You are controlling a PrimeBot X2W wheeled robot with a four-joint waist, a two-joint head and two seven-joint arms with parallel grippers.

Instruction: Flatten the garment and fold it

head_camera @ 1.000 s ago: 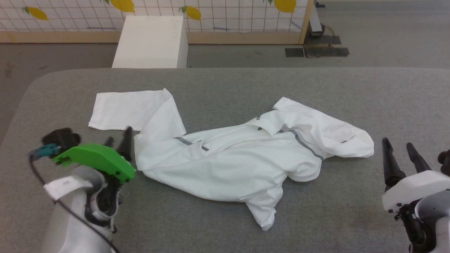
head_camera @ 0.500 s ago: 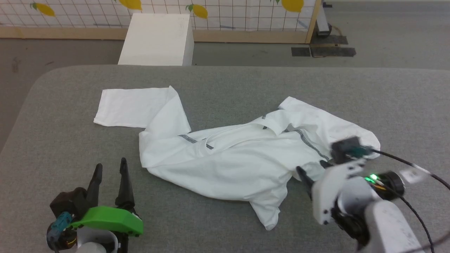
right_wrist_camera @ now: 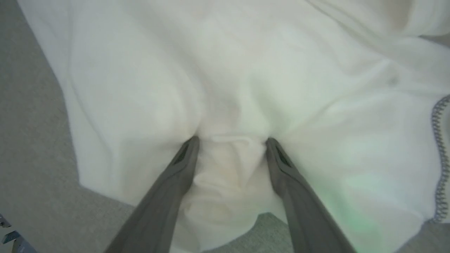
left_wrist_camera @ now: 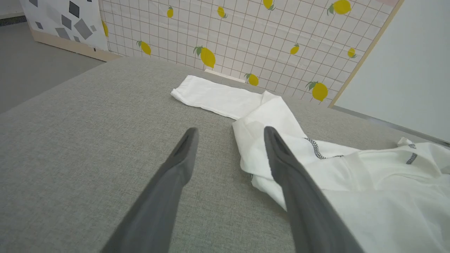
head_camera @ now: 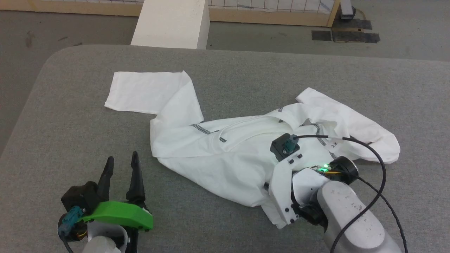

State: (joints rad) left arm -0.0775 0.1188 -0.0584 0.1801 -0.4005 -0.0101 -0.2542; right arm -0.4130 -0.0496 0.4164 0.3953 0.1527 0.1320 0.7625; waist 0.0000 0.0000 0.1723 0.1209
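Our L gripper [head_camera: 122, 156] hovers over the near table [head_camera: 52, 123] edge, jaws wide, nothing in them, just left of the shirt [head_camera: 218, 154]. Our R gripper [right_wrist_camera: 232, 139] is spread wide too, tips pressed into the shirt's lower part, cloth bunched btwn. We see the shirt crumpled mid-table, one sleeve flat toward the box [head_camera: 172, 21].

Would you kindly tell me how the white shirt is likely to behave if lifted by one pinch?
The garment will probably be floppy: it lies crumpled in soft folds, and fabric puckers between the fingers of the open right end effector. Lifted by one pinch, it would likely drape and trail, since one sleeve stretches far aside.
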